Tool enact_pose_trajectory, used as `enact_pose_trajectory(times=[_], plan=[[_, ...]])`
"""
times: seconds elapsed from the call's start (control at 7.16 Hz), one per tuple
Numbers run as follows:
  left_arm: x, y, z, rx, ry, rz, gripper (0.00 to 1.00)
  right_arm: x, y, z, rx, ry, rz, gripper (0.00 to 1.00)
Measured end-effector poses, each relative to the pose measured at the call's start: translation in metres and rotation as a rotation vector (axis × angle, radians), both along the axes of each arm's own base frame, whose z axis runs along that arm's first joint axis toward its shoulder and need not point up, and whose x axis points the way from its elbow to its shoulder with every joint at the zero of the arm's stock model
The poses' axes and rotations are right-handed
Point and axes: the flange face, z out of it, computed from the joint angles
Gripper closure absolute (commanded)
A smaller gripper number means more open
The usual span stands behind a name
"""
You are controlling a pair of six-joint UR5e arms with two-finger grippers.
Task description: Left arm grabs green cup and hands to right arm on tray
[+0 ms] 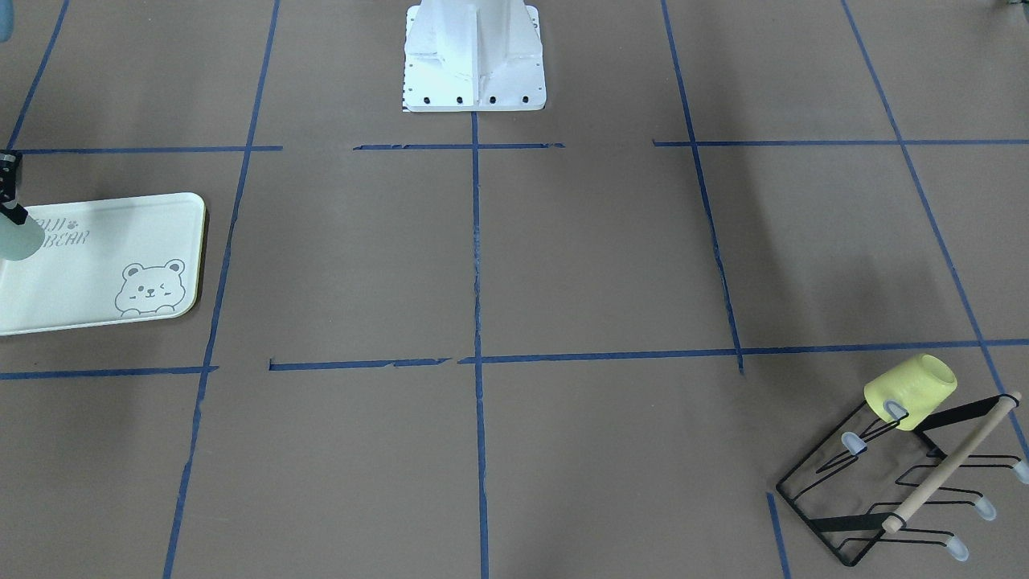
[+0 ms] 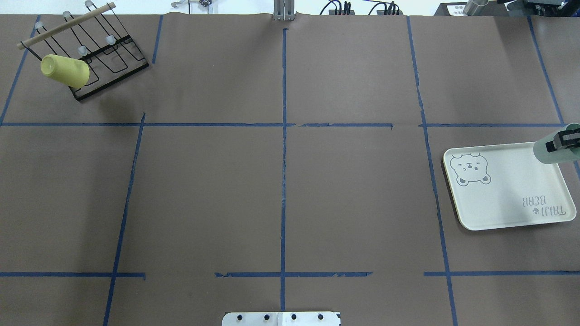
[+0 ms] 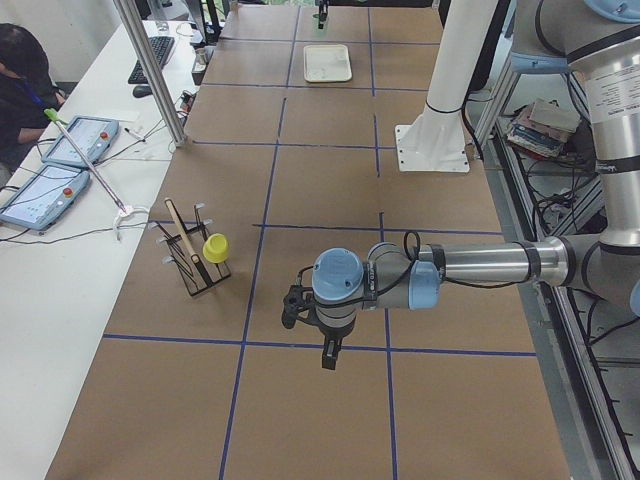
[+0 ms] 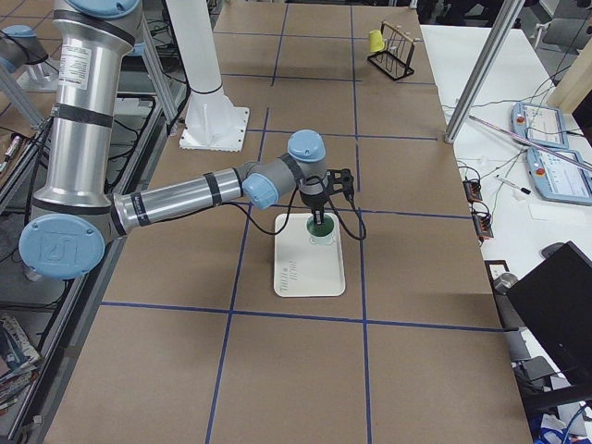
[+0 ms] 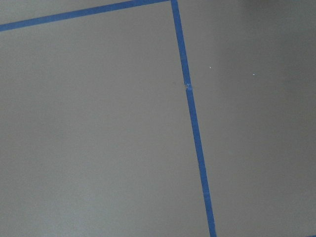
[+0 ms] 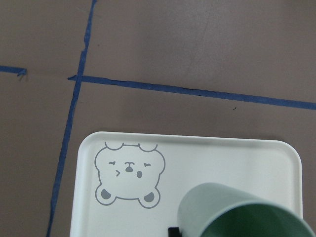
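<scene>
Now we see R hand (image 2: pixel 555 144) clamped on green cup (image 2: pixel 553 156) rim over tray (image 2: pixel 498 203) corner; L hand (image 3: pixel 328 352) empty, whether open or shut unclear.

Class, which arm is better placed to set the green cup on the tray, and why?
Right. The right gripper holds the green cup over the tray; the left arm hangs far off at the table's other end.
</scene>
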Motion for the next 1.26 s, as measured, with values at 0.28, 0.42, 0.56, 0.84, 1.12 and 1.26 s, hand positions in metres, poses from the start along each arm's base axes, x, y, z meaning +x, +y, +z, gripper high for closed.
enact_pose_trajectory(times=[0.28,0.42,0.56,0.84,1.12,1.26], plan=[[0.001,-0.002,-0.001,0.003,0.006,0.000,0.00,-0.051,0.010,0.008,-0.017,0.073,-0.008,0.99],[0.001,-0.003,-0.002,0.005,0.006,0.001,0.00,-0.070,0.015,0.012,-0.026,0.094,-0.018,0.94],[0.001,-0.005,-0.003,0.006,0.006,0.001,0.00,-0.083,0.017,0.017,-0.034,0.106,-0.032,0.56],[0.001,-0.006,-0.004,0.009,0.006,0.001,0.00,-0.101,0.009,0.026,-0.051,0.111,-0.051,0.00],[0.001,-0.009,-0.006,0.016,0.006,0.001,0.00,-0.110,0.006,0.029,-0.070,0.095,-0.071,0.00],[0.001,-0.011,-0.008,0.020,0.006,0.001,0.00,-0.110,0.006,0.022,-0.071,0.079,-0.079,0.00]])
